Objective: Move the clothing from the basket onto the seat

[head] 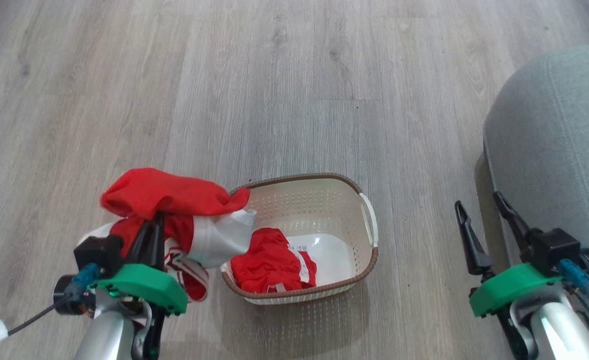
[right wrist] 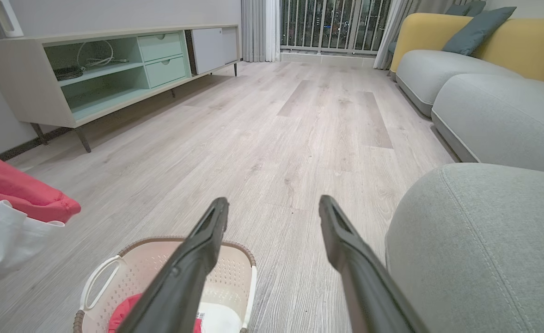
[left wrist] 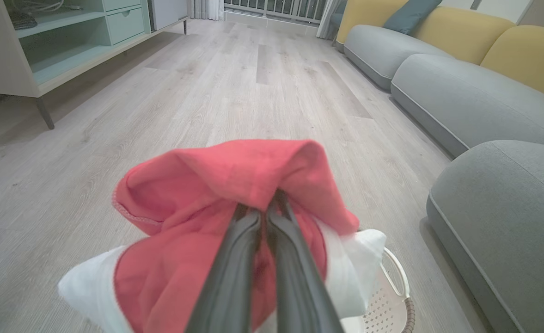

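One raised garment [head: 166, 195] pinched by left gripper [head: 154, 222]; one loose garment [head: 269, 262] in basket [head: 324, 176]; right gripper [head: 478, 200] splayed

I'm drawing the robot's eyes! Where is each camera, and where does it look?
Head view: on the head, looking down at the basket; left gripper shut on red clothing, right gripper open.
Left wrist view: on the left wrist, looking along its shut fingers across the floor.
Right wrist view: on that wrist, looking along its open fingers across the floor.
All three share the basket and seat.
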You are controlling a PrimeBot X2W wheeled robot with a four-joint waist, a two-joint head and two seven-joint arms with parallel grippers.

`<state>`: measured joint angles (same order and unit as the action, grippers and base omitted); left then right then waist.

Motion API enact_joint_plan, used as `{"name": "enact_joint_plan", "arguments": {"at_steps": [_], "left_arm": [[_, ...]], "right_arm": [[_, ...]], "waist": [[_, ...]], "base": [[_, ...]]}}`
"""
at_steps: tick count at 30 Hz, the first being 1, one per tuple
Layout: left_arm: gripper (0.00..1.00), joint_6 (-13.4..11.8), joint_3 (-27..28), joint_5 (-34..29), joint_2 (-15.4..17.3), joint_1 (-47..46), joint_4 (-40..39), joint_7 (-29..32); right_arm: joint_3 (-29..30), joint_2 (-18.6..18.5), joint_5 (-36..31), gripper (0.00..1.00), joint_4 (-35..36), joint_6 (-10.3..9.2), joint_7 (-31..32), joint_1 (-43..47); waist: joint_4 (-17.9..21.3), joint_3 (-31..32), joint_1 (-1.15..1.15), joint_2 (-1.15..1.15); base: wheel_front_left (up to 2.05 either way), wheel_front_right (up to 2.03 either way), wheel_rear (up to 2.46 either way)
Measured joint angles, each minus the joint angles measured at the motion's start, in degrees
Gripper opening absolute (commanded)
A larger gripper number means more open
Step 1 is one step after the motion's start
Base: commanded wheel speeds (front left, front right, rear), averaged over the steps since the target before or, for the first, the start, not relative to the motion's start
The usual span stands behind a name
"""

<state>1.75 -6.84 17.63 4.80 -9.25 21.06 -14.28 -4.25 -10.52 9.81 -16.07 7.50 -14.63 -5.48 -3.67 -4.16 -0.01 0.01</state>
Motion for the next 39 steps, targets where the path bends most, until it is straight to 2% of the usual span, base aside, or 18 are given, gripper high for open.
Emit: {"name": "enact_joint_plan", "arguments": {"at_steps": [27,30,36,39], "left_arm": [[0.00,0.1,-0.5,-0.2,0.1,0.0,-0.4,0.0],[0.00,0.6,-1.1,-0.6,0.2,0.0,-1.3,0.0],[0.00,2.3,-6.1,-1.9,0.3,-0.6,-4.6,1.8],[0.00,3.2,-9.3,-2.1,0.0,-1.8,-6.8,3.2]], "right_arm": [[-2.8,-0.4,0.2,1.00,-0.1,0.00,0.0,0.0],[-7.9,-0.8,0.4,1.00,-0.1,0.00,0.0,-0.7],[-26.6,-1.5,2.7,1.00,-0.4,0.01,0.0,-7.9],[-32.4,-2.2,4.2,1.00,-0.9,0.01,0.0,-13.1]], "waist": [[-0.2,0.8,0.01,0.00],[0.0,0.7,0.01,0.00],[0.2,1.0,0.01,0.00],[-0.1,1.2,0.01,0.00]], "base": [[0.00,0.00,0.00],[0.00,0.00,0.00],[0.00,0.00,0.00],[0.00,0.00,0.00]]}}
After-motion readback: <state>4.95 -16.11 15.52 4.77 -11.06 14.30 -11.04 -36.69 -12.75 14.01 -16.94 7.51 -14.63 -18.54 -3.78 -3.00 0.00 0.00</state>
